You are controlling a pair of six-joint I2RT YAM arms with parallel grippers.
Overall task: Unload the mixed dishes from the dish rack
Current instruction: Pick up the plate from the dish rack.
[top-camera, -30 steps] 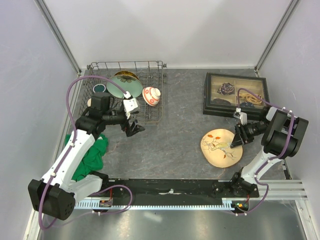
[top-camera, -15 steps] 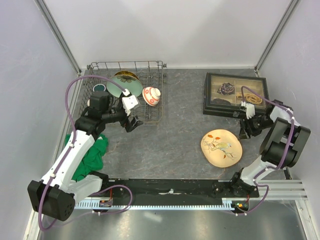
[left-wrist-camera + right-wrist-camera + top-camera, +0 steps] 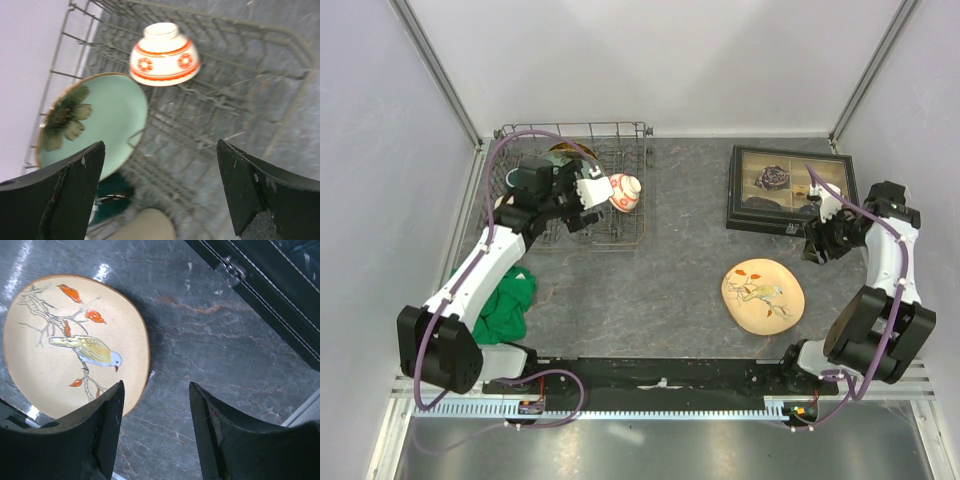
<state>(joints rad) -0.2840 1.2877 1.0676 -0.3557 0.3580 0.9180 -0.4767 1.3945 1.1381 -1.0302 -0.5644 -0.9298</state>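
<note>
The grey wire dish rack (image 3: 630, 232) stands at the back left. In it are a small red-and-white bowl (image 3: 624, 192), a pale green plate (image 3: 92, 120), a yellow-gold dish (image 3: 570, 150), a dark green mug (image 3: 112, 197) and a beige cup (image 3: 145, 227). My left gripper (image 3: 578, 216) hangs open and empty over the rack, short of the bowl (image 3: 164, 54). The cream bird plate (image 3: 762, 294) lies flat on the table at the right. My right gripper (image 3: 817, 246) is open and empty, above the table just right of that plate (image 3: 75, 342).
A dark-framed box (image 3: 790, 188) with trinkets sits at the back right, close behind the right gripper; its edge shows in the right wrist view (image 3: 280, 290). A green cloth (image 3: 505, 305) lies beside the left arm. Walls close in on both sides.
My left arm has swung back from the rack's front edge to over the rack. My right gripper has drawn away from the bird plate, up and right toward the box.
</note>
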